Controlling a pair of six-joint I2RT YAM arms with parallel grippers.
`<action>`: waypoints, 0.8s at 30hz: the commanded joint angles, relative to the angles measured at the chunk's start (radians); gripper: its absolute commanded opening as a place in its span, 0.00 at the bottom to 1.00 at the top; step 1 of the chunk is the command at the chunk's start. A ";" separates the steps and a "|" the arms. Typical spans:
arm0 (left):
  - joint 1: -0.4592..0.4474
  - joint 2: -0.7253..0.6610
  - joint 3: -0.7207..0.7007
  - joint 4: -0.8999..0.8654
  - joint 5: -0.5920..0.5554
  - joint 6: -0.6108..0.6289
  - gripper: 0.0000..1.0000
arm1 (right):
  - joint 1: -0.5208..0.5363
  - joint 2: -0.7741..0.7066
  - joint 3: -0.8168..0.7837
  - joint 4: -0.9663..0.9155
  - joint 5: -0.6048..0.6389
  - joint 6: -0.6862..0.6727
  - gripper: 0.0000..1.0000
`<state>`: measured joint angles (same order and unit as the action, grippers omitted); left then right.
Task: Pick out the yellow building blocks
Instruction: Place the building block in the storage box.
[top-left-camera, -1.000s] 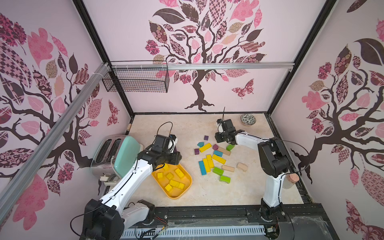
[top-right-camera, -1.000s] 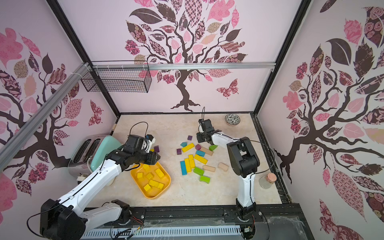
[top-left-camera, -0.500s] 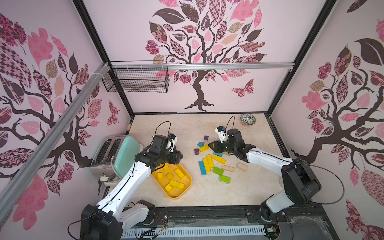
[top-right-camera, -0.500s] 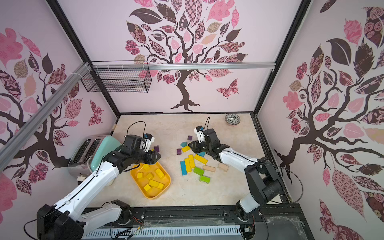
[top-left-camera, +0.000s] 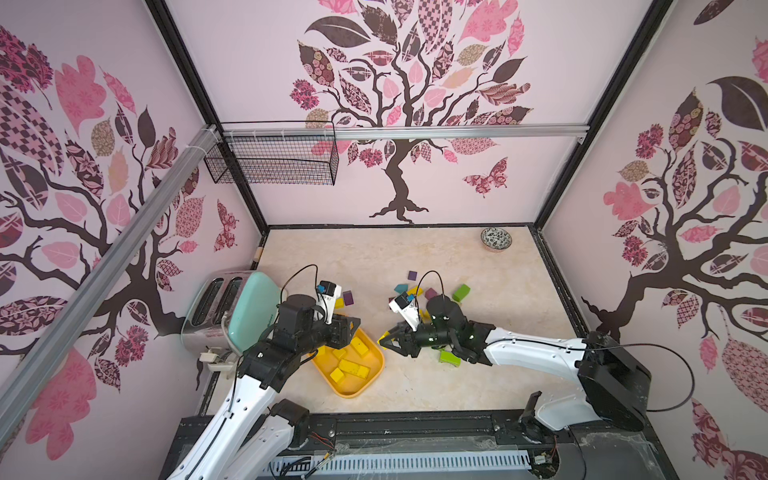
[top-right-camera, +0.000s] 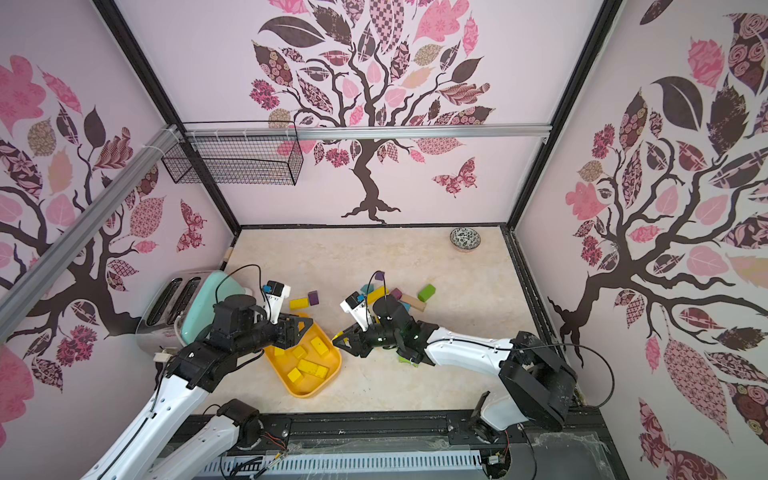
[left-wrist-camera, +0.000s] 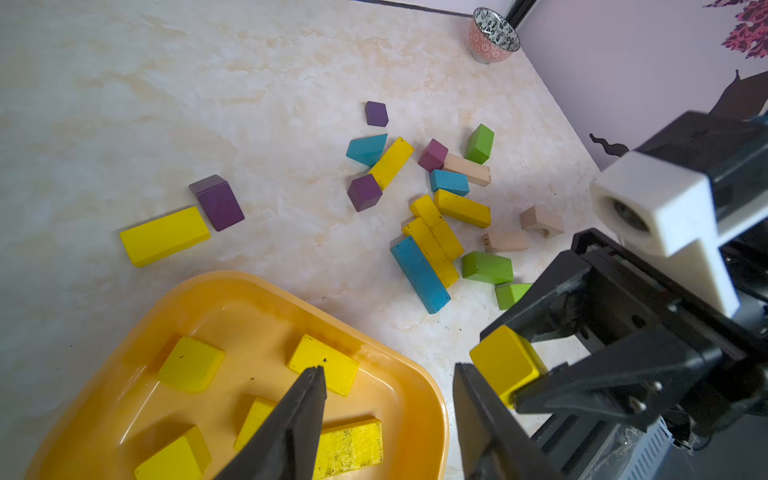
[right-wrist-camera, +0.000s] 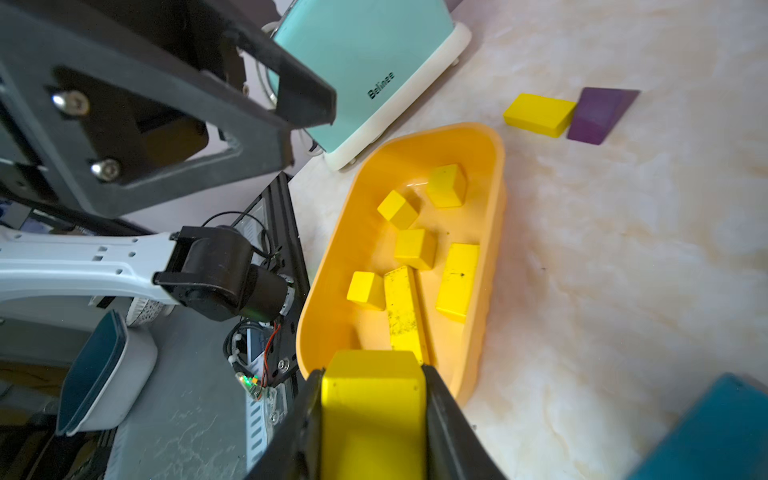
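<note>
Seems to be the carrying step of one more pick. Holds one yellow block (right-wrist-camera: 374, 399) in the right gripper (left-wrist-camera: 505, 368), with the fingers closed narrowly on two opposite faces. Has it lifted off the table (left-wrist-camera: 208, 83) and just beside the end rim of the orange-yellow tray (right-wrist-camera: 494, 166), not yet above the inside. Hovers with the left gripper (left-wrist-camera: 386, 374) over the tray, moderately open, with nothing between the fingers.

Shows six yellow building blocks (right-wrist-camera: 415, 247) already inside the tray in the right wrist view: four small ones and two bars. Leaves more of them on the table: one yellow bar (left-wrist-camera: 164, 235) right against a purple block (left-wrist-camera: 220, 203), apart from the others. Has several more in the mixed pile (left-wrist-camera: 432, 249), among blue, green, purple and pale wooden pieces.

As next move, probably: bring the yellow block further in over the tray, lower it a little, then open the fingers. Calls for attention to the left gripper, very near to the same place; better to pull it aside first, to avoid a knock between the two. After that, return to the table for the yellow bar or for the pile.
</note>
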<state>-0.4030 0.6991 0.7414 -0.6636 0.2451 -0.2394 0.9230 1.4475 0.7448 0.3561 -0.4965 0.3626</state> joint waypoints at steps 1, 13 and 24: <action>-0.002 -0.049 -0.001 0.020 -0.096 0.024 0.56 | 0.005 0.026 0.033 0.021 -0.031 -0.043 0.35; 0.024 -0.076 -0.011 0.012 -0.240 0.038 0.59 | 0.069 0.115 0.118 -0.055 -0.033 -0.130 0.37; 0.052 -0.133 -0.015 0.006 -0.323 0.048 0.59 | 0.089 0.176 0.167 -0.039 -0.069 -0.171 0.39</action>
<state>-0.3576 0.5766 0.7269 -0.6456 -0.0170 -0.2054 1.0069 1.6188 0.8639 0.3111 -0.5327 0.2279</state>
